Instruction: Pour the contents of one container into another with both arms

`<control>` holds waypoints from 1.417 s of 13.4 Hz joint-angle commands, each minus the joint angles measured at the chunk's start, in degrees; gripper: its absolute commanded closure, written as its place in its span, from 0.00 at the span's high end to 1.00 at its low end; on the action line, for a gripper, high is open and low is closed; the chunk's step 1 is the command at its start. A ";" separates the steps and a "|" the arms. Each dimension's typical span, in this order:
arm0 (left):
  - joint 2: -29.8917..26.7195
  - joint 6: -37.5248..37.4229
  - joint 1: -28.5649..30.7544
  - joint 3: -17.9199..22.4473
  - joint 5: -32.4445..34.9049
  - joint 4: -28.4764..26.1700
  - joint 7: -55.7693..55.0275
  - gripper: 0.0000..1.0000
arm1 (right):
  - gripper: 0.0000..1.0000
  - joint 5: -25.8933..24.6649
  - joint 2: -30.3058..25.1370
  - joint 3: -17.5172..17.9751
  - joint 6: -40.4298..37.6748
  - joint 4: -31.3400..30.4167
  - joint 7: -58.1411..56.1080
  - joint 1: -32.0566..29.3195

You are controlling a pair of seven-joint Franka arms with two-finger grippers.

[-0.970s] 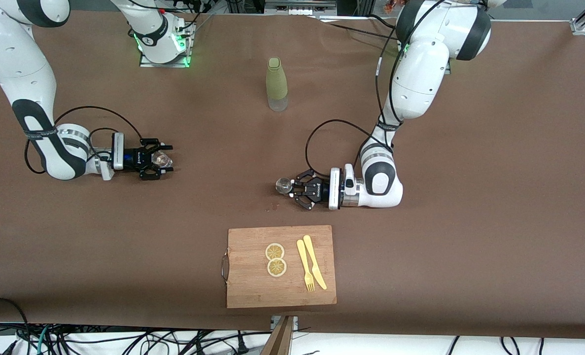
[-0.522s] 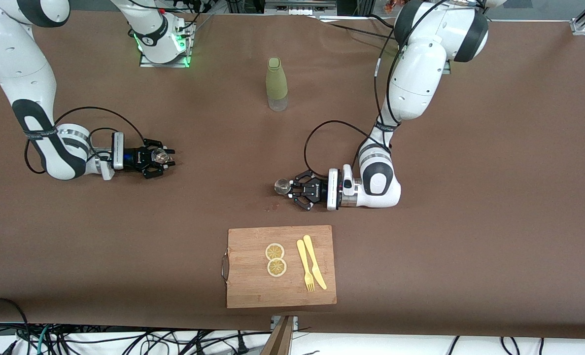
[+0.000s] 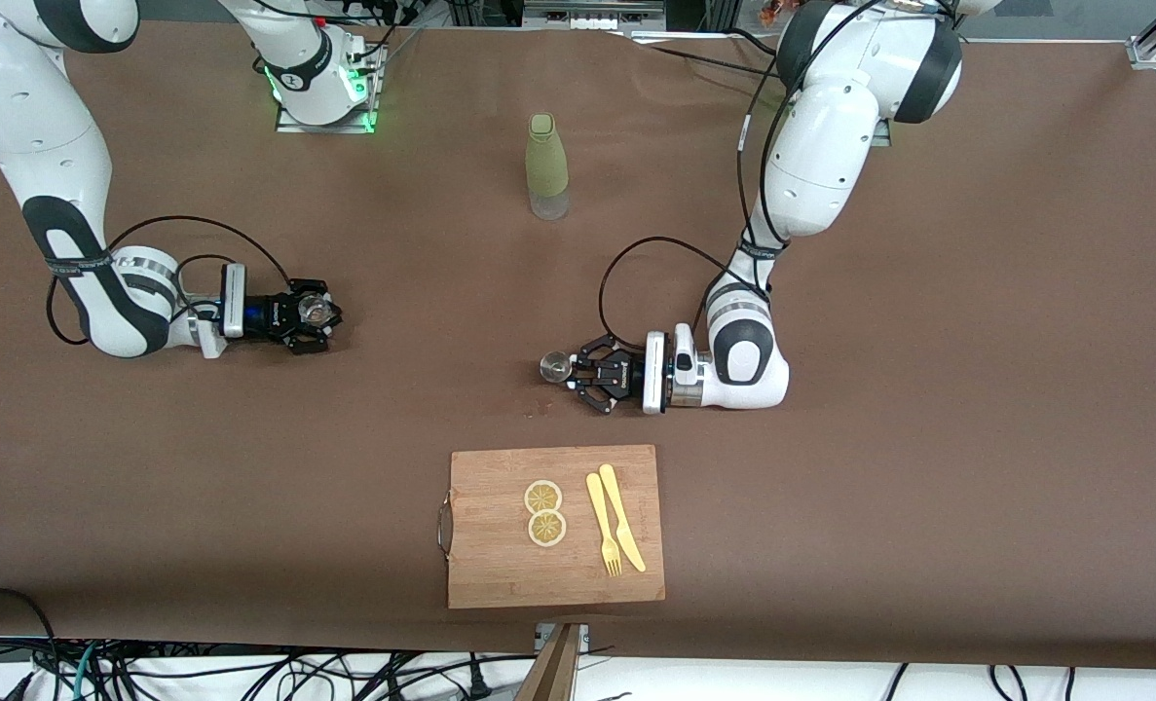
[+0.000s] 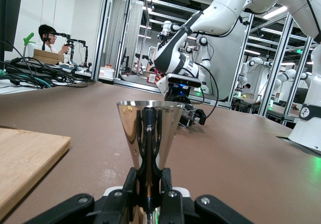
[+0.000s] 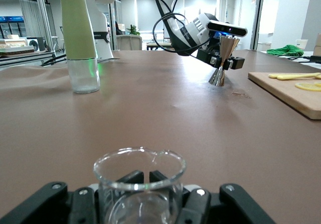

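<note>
Left claw (image 3: 578,371) is gripping a shiny metal jigger (image 3: 554,367) by its waist, low over the brown surface (image 3: 928,438) just up from the cutting board (image 3: 500,574). Right claw (image 3: 320,313) is clamping a small clear glass beaker (image 3: 316,311) toward the right arm's end. Green-sleeved bottle (image 3: 546,166) is standing between the bases.

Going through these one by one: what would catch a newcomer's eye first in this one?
Both grippers are low at the table, each shut on a small vessel: the left gripper on a shiny metal jigger near the table's middle, the right gripper on a clear glass beaker toward the right arm's end. Nearer the front camera lies a wooden cutting board with two lemon slices and yellow cutlery.
</note>
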 commanded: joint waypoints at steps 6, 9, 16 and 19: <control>1.32 1.05 -1.31 0.58 -1.80 1.51 0.81 0.00 | 0.13 16.49 -4.14 -1.56 -3.88 0.05 -1.05 13.31; 1.58 1.05 -1.31 0.58 -1.80 1.51 0.90 0.00 | 0.13 22.83 -4.32 -3.83 -3.88 2.33 5.37 20.26; 1.93 1.84 -1.92 0.76 -1.80 2.92 1.60 0.00 | 0.13 24.78 -10.91 -6.73 4.72 7.25 26.55 30.64; 2.02 3.59 -2.80 0.76 -1.80 3.18 1.87 0.00 | 0.13 26.89 -11.53 -7.27 8.93 7.78 29.38 32.32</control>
